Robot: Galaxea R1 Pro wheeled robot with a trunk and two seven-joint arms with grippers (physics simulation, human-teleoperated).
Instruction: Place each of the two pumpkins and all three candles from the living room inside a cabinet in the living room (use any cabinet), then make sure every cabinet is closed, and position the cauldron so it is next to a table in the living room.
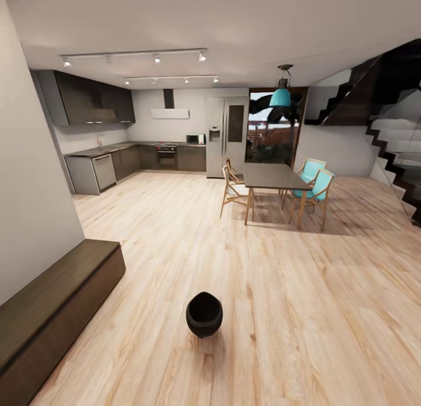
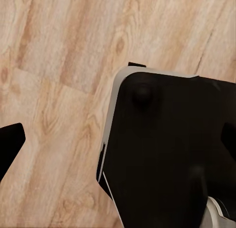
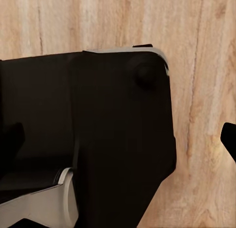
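A black round cauldron (image 1: 204, 314) stands on the wooden floor a little ahead of me, near the middle of the head view. To its left, against the wall, runs the long low dark brown cabinet (image 1: 55, 309), its fronts flush and shut. The pumpkins, the candles and the living room table are out of view. My left gripper (image 2: 118, 144) hangs open over the floor and my own black base, with one dark fingertip (image 2: 10, 144) at the picture's edge. My right gripper (image 3: 118, 139) is also open and holds nothing, one fingertip (image 3: 229, 139) showing over the planks.
A dark-topped dining table (image 1: 272, 177) with wooden and turquoise chairs (image 1: 316, 187) stands far ahead on the right. A kitchen counter (image 1: 105, 160) and a fridge (image 1: 225, 136) line the back wall. Dark stairs (image 1: 392, 143) rise at the right. Wide bare floor surrounds the cauldron.
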